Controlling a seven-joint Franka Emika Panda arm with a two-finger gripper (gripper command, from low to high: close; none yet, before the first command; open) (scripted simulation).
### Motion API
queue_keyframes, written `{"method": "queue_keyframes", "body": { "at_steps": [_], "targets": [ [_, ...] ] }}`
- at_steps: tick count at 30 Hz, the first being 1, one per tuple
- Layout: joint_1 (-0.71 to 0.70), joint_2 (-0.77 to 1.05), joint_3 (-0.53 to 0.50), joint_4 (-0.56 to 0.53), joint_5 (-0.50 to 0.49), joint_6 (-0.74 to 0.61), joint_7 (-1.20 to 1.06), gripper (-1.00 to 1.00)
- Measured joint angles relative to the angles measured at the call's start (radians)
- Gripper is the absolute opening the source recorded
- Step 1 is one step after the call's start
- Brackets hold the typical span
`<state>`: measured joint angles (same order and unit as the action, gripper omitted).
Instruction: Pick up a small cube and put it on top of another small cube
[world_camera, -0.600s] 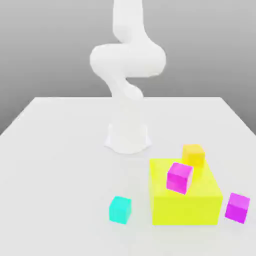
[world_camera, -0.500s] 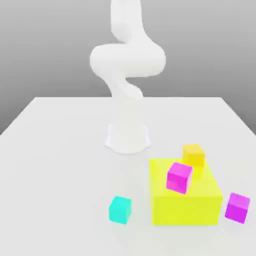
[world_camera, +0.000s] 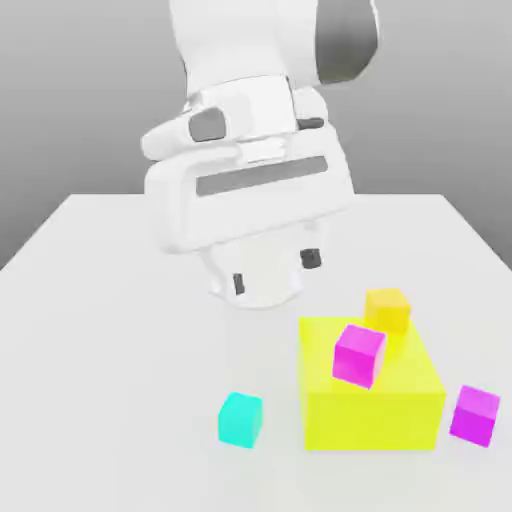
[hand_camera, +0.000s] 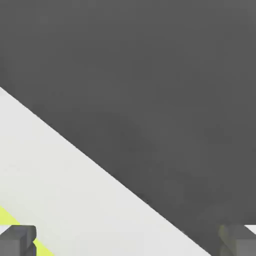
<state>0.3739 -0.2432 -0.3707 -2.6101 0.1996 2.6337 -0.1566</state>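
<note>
The yellow block (world_camera: 370, 420) sits flat on the table (world_camera: 110, 350), a broad, low platform that bears two of the small cubes. The cyan cube (world_camera: 240, 420), the one to pick up, rests on the table near the block, toward the exterior view's left and apart from it, which leaves bare surface around its sides for a grasp. The gripper (world_camera: 275, 271) is above and off the block's exterior-view left side, tilted, its fingers spread wide with nothing between them; that spread suits taking a cube across two opposite faces, though the tilt probably has to be levelled first. One magenta cube (world_camera: 359, 356) lies on the block's top toward its front edge, and the orange cube (world_camera: 387, 310) is up there too, near the rear edge, so either would make a raised and perhaps less forgiving base for stacking. A second magenta cube (world_camera: 475, 416) is on the table just off the block's exterior-view right side. Which cube is meant as the base I cannot tell. The likely step now is lining up over the cyan cube, staying clear of the block's near wall.
</note>
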Motion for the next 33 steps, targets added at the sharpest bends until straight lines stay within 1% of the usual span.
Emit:
{"method": "queue_keyframes", "body": {
  "at_steps": [4,7,10,12,14,17,21,26,27,32,33],
  "targets": [
    [0.029,0.105,-0.025,-0.06,0.024,0.065,-0.174,0.0],
    [0.035,0.177,-0.033,-0.106,0.019,0.117,-0.288,0.0],
    [0.029,0.242,-0.04,-0.153,-0.027,0.171,-0.374,0.0],
    [0.023,0.28,-0.053,-0.184,-0.088,0.207,-0.407,0.0],
    [0.018,0.313,-0.049,-0.188,-0.089,0.235,-0.436,0.0],
    [-0.002,0.364,-0.017,-0.176,-0.035,0.274,-0.486,0.0],
    [-0.053,0.436,0.058,-0.158,0.067,0.327,-0.565,0.0],
    [-0.175,0.531,0.207,-0.139,0.177,0.398,-0.646,0.0],
    [-0.203,0.55,0.239,-0.136,0.192,0.413,-0.657,-1.0],
    [-0.203,0.55,0.239,-0.136,0.193,0.41,-0.658,-1.0],
    [-0.217,0.56,0.255,-0.135,0.201,0.418,-0.664,-1.0]
  ]
}}
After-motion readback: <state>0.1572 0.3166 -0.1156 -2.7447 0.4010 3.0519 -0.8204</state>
